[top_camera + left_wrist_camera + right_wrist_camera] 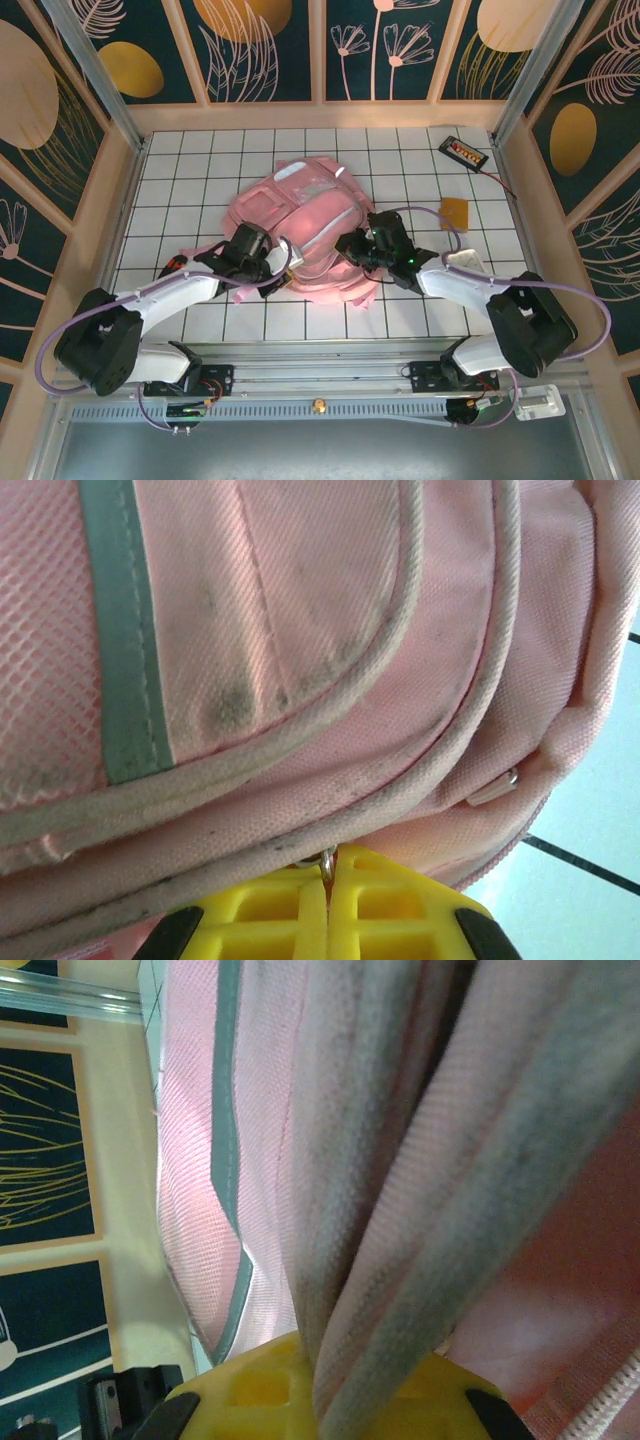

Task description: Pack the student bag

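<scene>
**On a tiled surface, two arms take hold of a pink bag's zip**

At the middle of the white gridded surface (pixel 200 180), the student bag (pixel 300 215) lies slumped with its pockets facing up, gripped from both sides near its middle. The left fingers (pixel 270 910) are pressed together at a seam on the bag. A small metal ring (pixel 324 860), apparently a zip pull, is caught right where the two yellow pads meet. The right fingers (pixel 260 1385) are pinching a thick fold of the bag's pink fabric and grey piping, which runs up between them and hides their tips.

From above, both arms reach the bag from its near side, their fingertips close together near its middle. A flat tan square (pixel 455 212) lies on the tiles to the right, apart from the bag. A black device (pixel 463 152) with a cable sits near the far right corner.

The step in hand looks like opening a compartment before anything can go in. An open mouth is visible on the bag beside the right fingers, though the task still appears to be at an early stage. The next move likely calls for the left arm to draw the pull along its track. The right would brace the fabric taut so that the soft bag does not drag along behind.
</scene>
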{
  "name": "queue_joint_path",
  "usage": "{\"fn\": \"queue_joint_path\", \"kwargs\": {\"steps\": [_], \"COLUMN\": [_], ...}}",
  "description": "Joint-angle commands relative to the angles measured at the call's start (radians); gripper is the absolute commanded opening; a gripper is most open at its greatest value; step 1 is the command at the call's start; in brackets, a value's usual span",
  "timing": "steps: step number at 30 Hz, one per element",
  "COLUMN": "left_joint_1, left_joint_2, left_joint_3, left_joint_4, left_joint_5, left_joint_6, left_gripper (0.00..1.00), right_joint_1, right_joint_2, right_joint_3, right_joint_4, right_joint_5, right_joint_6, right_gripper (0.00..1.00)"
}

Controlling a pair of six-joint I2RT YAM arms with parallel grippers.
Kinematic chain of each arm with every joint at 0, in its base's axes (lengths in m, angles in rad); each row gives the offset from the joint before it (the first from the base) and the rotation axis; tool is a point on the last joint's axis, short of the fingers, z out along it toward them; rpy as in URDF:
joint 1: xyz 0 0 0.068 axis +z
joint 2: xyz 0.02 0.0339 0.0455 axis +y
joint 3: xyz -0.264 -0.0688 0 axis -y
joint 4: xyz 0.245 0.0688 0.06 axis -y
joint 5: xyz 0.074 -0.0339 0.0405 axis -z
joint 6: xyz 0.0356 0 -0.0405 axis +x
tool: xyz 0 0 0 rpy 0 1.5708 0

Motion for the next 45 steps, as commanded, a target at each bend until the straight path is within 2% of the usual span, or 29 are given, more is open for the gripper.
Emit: {"fn": "queue_joint_path", "kwargs": {"steps": [1,3,4,5,7,10,13,18,19,23,24,27,34,39,40,41,45], "left_joint_1": [-0.074,-0.076,-0.077,-0.077,-0.076,-0.075,-0.076,-0.075,-0.075,-0.075,-0.076,-0.076,-0.076,-0.075,-0.075,-0.075,-0.076], "left_joint_2": [-0.017,-0.027,-0.038,-0.047,-0.074,-0.114,-0.135,-0.116,-0.111,-0.107,-0.108,-0.109,-0.104,-0.104,-0.104,-0.102,-0.092], "left_joint_3": [0.042,0.023,0.012,0.004,-0.003,-0.003,0.007,0.02,0.019,0.011,0.011,0.012,0.004,-0.006,-0.007,-0.009,-0.012], "left_joint_4": [0.155,0.197,0.207,0.208,0.197,0.187,0.185,0.172,0.175,0.192,0.193,0.188,0.181,0.174,0.17,0.166,0.136], "left_joint_5": [0.129,0.126,0.115,0.102,0.073,0.043,0.038,0.041,0.046,0.052,0.053,0.054,0.059,0.056,0.053,0.053,0.049], "left_joint_6": [-0.075,-0.096,-0.098,-0.092,-0.08,-0.07,-0.067,-0.052,-0.05,-0.053,-0.051,-0.044,-0.036,-0.03,-0.031,-0.03,-0.028], "left_gripper": [0.0,0.0,0.0,0.0,0.0,0.0,0.0,0.0,0.0,0.0,0.0,0.0,0.0,0.0,0.0,0.0,0.0], "right_joint_1": [0.059,0.058,0.059,0.059,0.059,0.046,0.0,-0.113,-0.163,-0.27,-0.291,-0.332,-0.397,-0.401,-0.4,-0.4,-0.388], "right_joint_2": [0.042,0.038,0.023,0.005,-0.049,-0.123,-0.166,-0.2,-0.199,-0.169,-0.158,-0.116,0.043,0.092,0.092,0.09,0.072], "right_joint_3": [0.031,0.046,0.058,0.071,0.103,0.155,0.196,0.189,0.185,0.174,0.171,0.154,0.097,0.086,0.08,0.07,0.01], "right_joint_4": [0.09,0.051,0.002,-0.052,-0.195,-0.364,-0.504,-0.604,-0.617,-0.615,-0.592,-0.5,-0.282,-0.172,-0.154,-0.127,-0.021], "right_joint_5": [-0.048,-0.053,-0.037,-0.013,0.056,0.153,0.189,0.131,0.116,0.055,0.033,-0.052,-0.221,-0.266,-0.275,-0.287,-0.318], "right_joint_6": [0.016,-0.007,-0.034,-0.061,-0.136,-0.218,-0.277,-0.342,-0.357,-0.427,-0.448,-0.491,-0.485,-0.472,-0.463,-0.451,-0.382], "right_gripper": [0.0,0.0,0.03,0.16,0.49,0.72,0.77,0.78,0.79,0.81,0.85,0.87,0.84,0.71,0.64,0.54,0.05]}}
